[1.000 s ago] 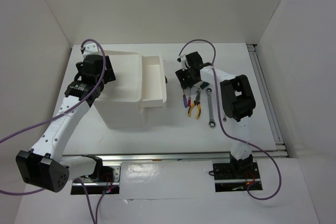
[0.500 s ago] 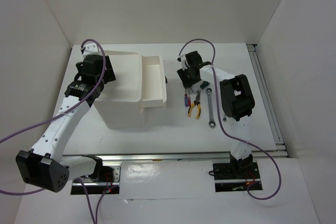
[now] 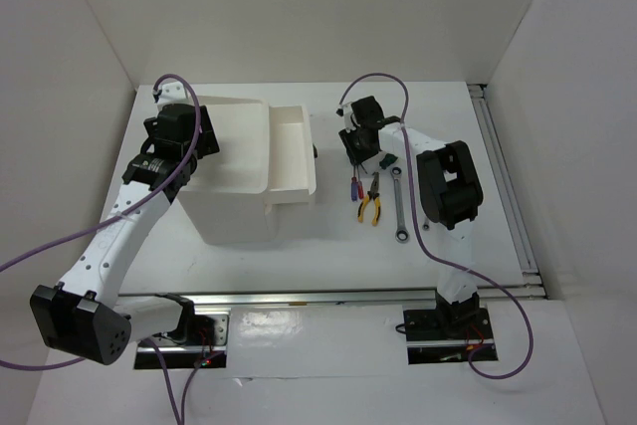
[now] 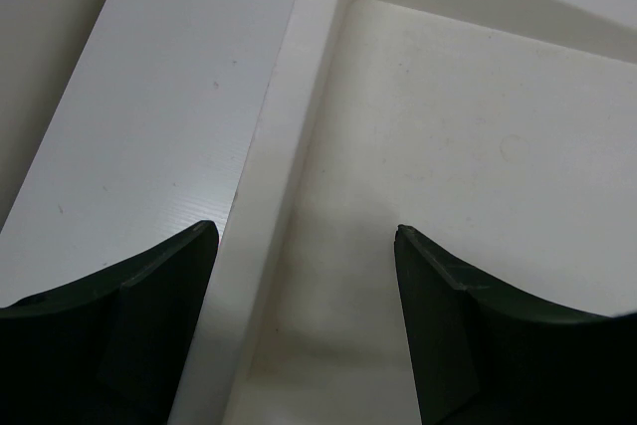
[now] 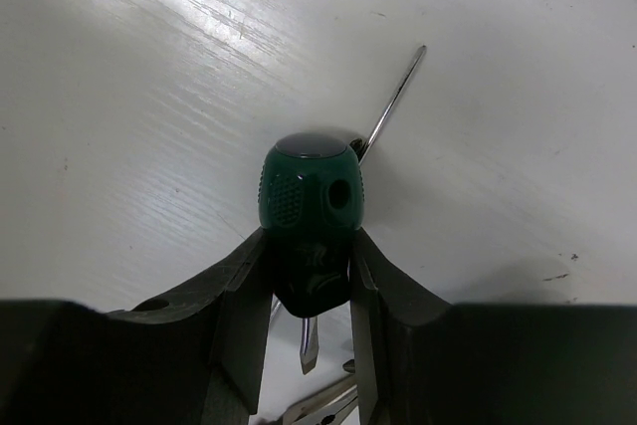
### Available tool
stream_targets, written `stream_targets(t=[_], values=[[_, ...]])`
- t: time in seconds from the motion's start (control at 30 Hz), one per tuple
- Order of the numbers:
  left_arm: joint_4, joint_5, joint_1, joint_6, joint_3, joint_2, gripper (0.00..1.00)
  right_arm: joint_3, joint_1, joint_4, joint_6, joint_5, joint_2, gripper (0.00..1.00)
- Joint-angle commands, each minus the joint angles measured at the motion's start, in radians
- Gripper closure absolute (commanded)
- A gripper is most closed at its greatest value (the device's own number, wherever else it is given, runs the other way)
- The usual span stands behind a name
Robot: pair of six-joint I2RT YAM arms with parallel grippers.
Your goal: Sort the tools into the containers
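Here the right gripper [image 5: 309,266] is pressed in on the stubby green-handled screwdriver [image 5: 309,201]. Its two dark fingers [image 5: 244,296] pinch the lower part of the handle from either side. The black cap of the handle faces the wrist camera and the flat blade tip shows between the fingers at the bottom of the frame. Behind the handle, toward the upper right, a thin metal shaft [image 5: 393,102] lies on the white table [image 5: 119,97].

From above, that gripper [image 3: 360,153] sits right of centre, just above the loose tools: the red- and blue-handled screwdrivers [image 3: 353,189], the yellow-and-black pliers [image 3: 370,206] and a silver wrench [image 3: 398,208]. Another dark green handle [image 3: 390,159] lies just right of the wrist.

The left gripper [image 4: 299,246] is spread wide over the rim of the white box [image 4: 289,146], with one finger [image 4: 119,316] over the table and the other over the bin floor, pinching nothing. In the top view it [image 3: 199,143] is at the box's left edge, and a drawer [image 3: 294,161] stands slid out on the right.

Compared with a second ago, the right wrist has barely moved. The left arm looks unchanged, but the red- and blue-handled screwdrivers have shifted slightly to the right.
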Motion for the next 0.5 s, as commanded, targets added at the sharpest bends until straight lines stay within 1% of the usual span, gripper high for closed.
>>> stream_targets(t=[0.0, 0.13, 0.17, 0.23, 0.27, 0.47], values=[[-0.146, 0.091, -0.034, -0.015, -0.043, 0.036, 0.17, 0.053, 0.009, -0.011, 0.005, -0.002, -0.027, 0.71], [-0.146, 0.091, -0.034, -0.015, -0.043, 0.036, 0.17, 0.053, 0.009, -0.020, 0.024, -0.002, -0.049, 0.71], [-0.146, 0.091, -0.034, -0.015, -0.043, 0.036, 0.17, 0.062, 0.009, -0.020, 0.025, 0.010, -0.061, 0.77], [-0.146, 0.091, -0.034, -0.015, -0.043, 0.036, 0.17, 0.062, 0.009, -0.020, 0.034, 0.010, -0.077, 0.77], [-0.146, 0.091, -0.034, -0.015, -0.043, 0.036, 0.17, 0.062, 0.009, -0.020, 0.034, 0.024, -0.095, 0.80], [-0.146, 0.100, -0.034, -0.015, -0.043, 0.036, 0.17, 0.071, 0.009, -0.020, 0.046, 0.065, -0.135, 0.80]])
